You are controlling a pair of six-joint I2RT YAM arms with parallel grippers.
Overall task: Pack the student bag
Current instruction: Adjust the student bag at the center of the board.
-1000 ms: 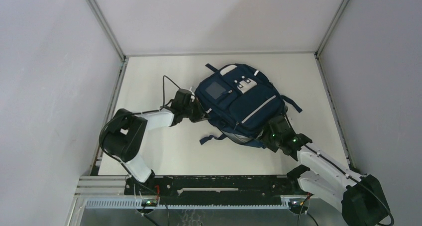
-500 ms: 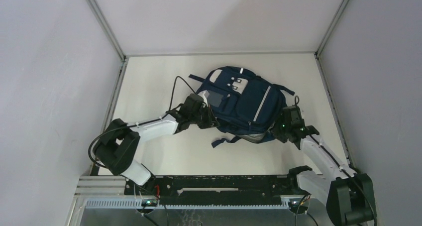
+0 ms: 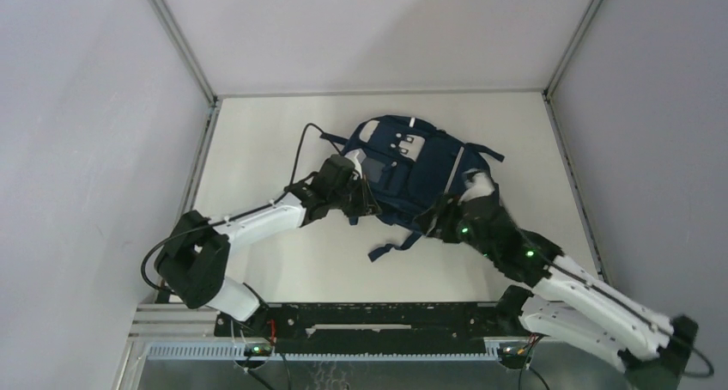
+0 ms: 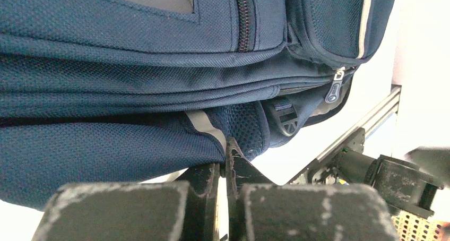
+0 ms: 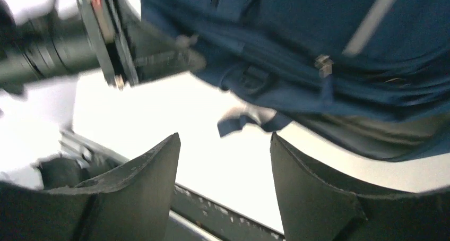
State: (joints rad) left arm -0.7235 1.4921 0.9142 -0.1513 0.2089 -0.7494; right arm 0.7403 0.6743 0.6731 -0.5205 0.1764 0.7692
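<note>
1. Left gripper (image 4: 227, 145), left of centre in the top view, is pinched shut on the lower edge of the student bag (image 3: 412, 162).
2. The bag lies front face up at the upper centre of the table (image 3: 249, 149).
3. Right gripper (image 5: 224, 141), just below the bag's right side, stands wide apart and holds nothing.

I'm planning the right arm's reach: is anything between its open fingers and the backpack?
Nothing visible. In the right wrist view, only table shows between the right gripper and the backpack, whose loose strap end hangs nearest it.
</note>
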